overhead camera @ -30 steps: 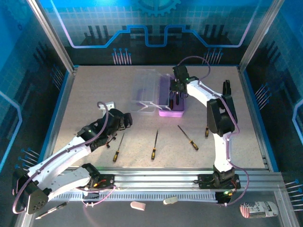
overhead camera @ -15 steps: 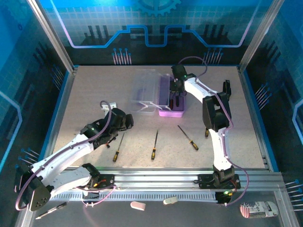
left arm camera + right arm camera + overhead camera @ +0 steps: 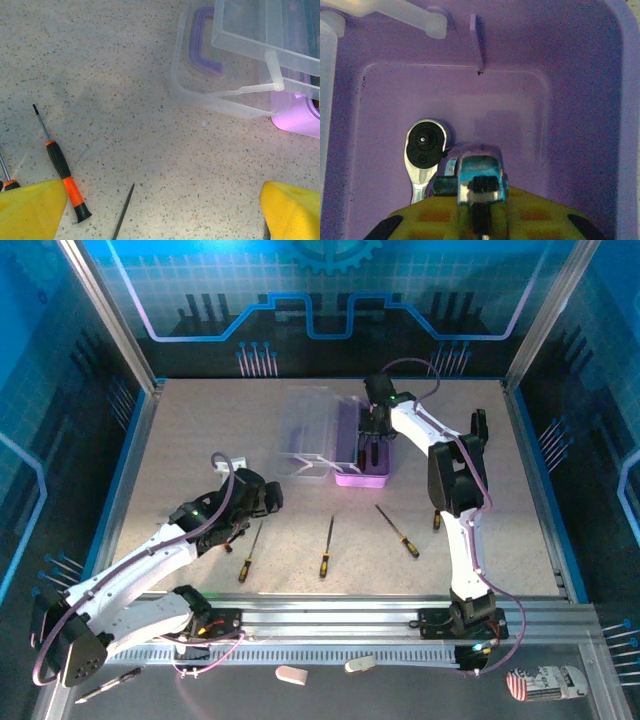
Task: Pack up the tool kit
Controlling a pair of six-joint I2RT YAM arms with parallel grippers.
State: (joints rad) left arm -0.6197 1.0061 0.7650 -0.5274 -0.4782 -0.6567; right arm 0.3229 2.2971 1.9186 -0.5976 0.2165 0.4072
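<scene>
The right end effector (image 3: 479,200) sits low inside the purple base (image 3: 580,100) of the tool kit case. Its yellow jaws are clenched narrowly on a chrome fitting (image 3: 477,170), with a ratchet head (image 3: 425,145) just left of it on the tray floor and the base's walls close on both sides. From above, the base (image 3: 350,478) lies at upper centre of the table (image 3: 200,430), touching the clear lid (image 3: 305,420) opened out to its left. The left end effector (image 3: 162,202) hangs released, jaws spread wide, and its yellow fingertips (image 3: 30,210) frame bare speckled table below the lid's purple handle (image 3: 202,47). A black-and-orange screwdriver (image 3: 62,167) lies at lower left of that wrist view. Loose screwdrivers (image 3: 327,545) are strung across the lower middle of the table, well apart from the case, with open surface between them and the side rails.
</scene>
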